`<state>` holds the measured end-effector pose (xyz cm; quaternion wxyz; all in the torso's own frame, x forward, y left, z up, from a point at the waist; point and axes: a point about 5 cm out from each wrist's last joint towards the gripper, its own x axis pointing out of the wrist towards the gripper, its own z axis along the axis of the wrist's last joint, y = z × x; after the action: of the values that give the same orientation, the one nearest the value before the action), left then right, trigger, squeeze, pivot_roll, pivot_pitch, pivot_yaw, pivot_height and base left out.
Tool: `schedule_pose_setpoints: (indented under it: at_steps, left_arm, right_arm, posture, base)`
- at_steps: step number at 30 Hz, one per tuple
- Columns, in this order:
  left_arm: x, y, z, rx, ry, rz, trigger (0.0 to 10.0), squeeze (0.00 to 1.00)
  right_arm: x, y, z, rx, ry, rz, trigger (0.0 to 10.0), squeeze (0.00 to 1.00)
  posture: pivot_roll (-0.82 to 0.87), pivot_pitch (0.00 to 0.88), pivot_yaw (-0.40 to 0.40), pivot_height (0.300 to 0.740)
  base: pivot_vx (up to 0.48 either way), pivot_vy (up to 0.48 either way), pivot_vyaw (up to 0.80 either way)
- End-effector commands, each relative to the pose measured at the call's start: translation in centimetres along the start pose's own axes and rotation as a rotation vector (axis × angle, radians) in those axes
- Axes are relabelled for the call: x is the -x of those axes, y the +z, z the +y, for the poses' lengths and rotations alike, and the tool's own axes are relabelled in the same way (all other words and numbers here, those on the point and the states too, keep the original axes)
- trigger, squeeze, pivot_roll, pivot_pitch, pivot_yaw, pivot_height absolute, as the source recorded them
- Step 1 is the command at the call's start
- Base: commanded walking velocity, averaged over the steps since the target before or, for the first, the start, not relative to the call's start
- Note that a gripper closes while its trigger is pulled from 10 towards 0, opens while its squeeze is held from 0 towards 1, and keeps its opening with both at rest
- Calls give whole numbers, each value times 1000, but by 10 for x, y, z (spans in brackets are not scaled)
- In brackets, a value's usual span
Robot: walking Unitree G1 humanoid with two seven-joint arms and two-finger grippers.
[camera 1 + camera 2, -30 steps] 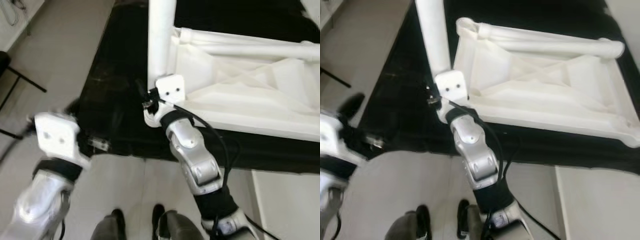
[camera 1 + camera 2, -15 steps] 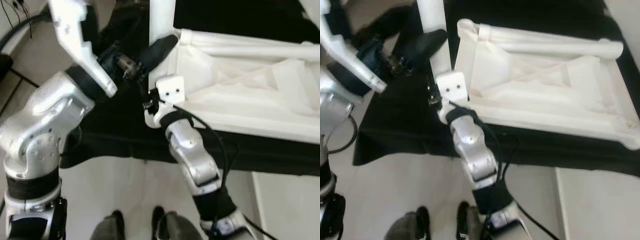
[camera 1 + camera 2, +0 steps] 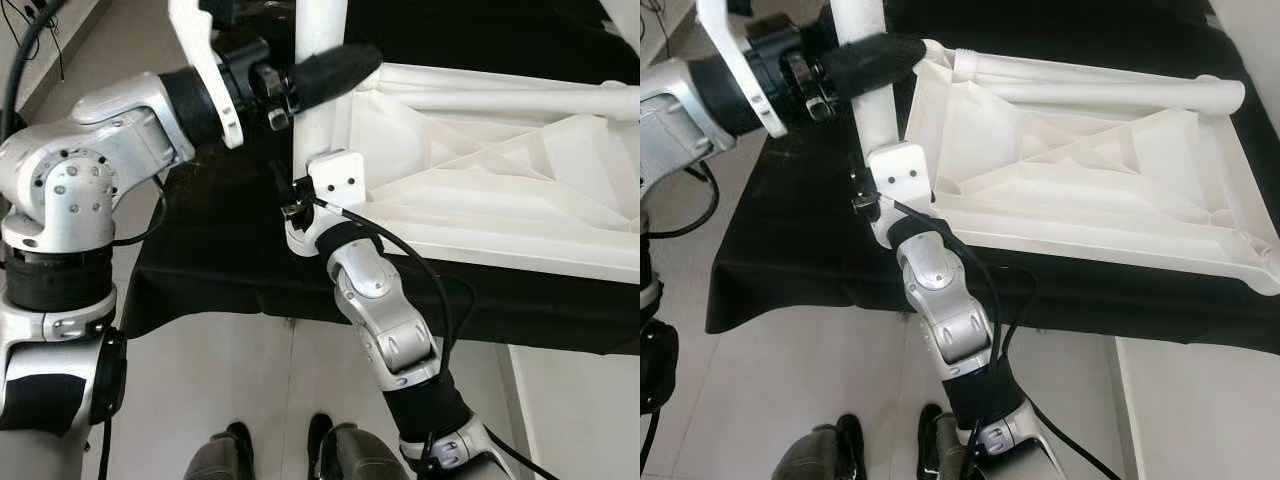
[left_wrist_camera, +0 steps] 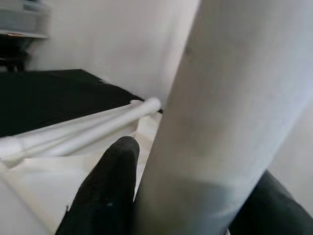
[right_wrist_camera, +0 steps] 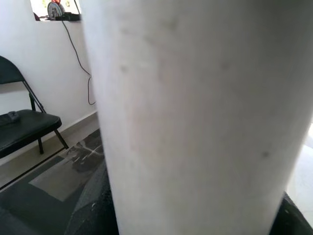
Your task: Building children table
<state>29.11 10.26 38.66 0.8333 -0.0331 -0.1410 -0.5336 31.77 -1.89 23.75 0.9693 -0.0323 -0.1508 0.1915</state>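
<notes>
The white children's table (image 3: 1090,170) lies upside down on a black cloth (image 3: 790,250). One white table leg (image 3: 318,120) stands upright at its near left corner. My right gripper (image 3: 298,212) is clasped low on this leg, just under its white wrist block; the right wrist view has the leg (image 5: 195,117) pressed between dark fingers (image 5: 93,210). My left gripper (image 3: 335,68) reaches in from the left and has its open fingers around the same leg higher up. One black finger (image 4: 107,196) lies on each side of the leg (image 4: 215,122).
Another white leg (image 3: 1110,90) lies along the far side of the table frame. Pale tiled floor (image 3: 790,400) surrounds the cloth, with my feet (image 3: 850,440) at its near edge. A black folding chair (image 5: 24,122) stands by the wall.
My left arm has swung up from low on the left, and its gripper has come, still open, around the leg above the right gripper. The right arm and the table have stayed put.
</notes>
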Motion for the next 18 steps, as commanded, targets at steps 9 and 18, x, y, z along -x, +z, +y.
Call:
schedule_pose_setpoints:
  at_steps: [9, 18]
  left_arm:
    - [0, -10, -10, -72, -49, 165, 0, 0]
    - [9, -6, -13, -88, -68, 190, 0, 0]
  right_arm:
    - [4, -38, 26, -111, 38, 198, 10000, 0]
    - [-6, -27, 21, -122, 107, 152, 10000, 1000]
  posture:
    - [-151, 291, -68, 740]
    - [-155, 295, -71, 740]
  base:
    - [0, 0, 0]
    - [0, 0, 0]
